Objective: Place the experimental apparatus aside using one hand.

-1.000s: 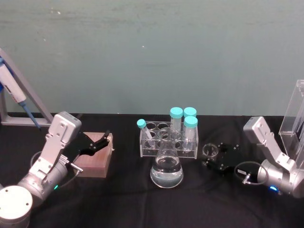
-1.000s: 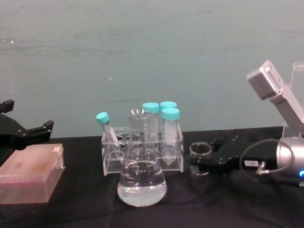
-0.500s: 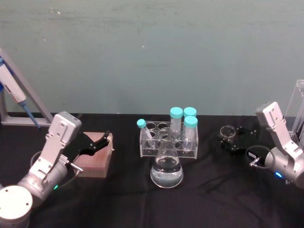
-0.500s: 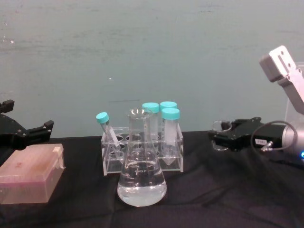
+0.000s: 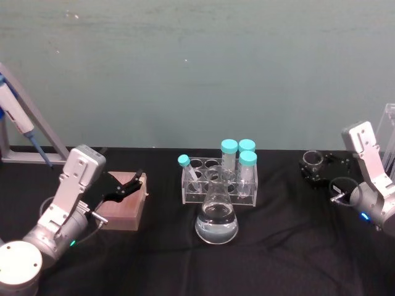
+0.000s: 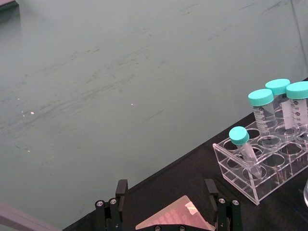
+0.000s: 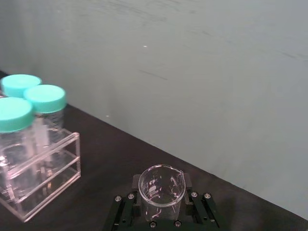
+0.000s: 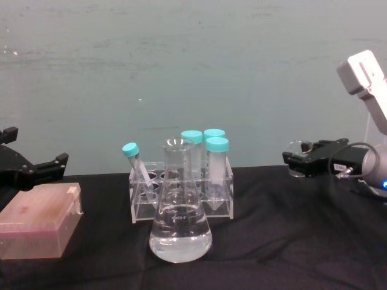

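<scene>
My right gripper (image 5: 310,170) is shut on the small glass beaker (image 5: 312,158) and holds it upright above the black table at the back right. From the wrist, the beaker (image 7: 161,188) stands between the black fingers (image 7: 124,211). From the chest, the right gripper (image 8: 294,162) hangs level with the table's far edge. The conical flask (image 5: 216,217) with clear liquid stands at the centre front. The tall acrylic stand (image 5: 388,132) is at the far right edge. My left gripper (image 5: 128,185) is open over a pink box (image 5: 123,206) on the left.
A clear tube rack (image 5: 219,180) with several teal-capped tubes stands just behind the flask (image 8: 180,220). A pipette (image 5: 17,121) on a grey stand leans at the far left. Bare black cloth lies between the rack (image 8: 181,188) and the right arm.
My right gripper has carried the beaker up, to the right and toward the back, away from the rack. The left arm, flask and rack have not moved.
</scene>
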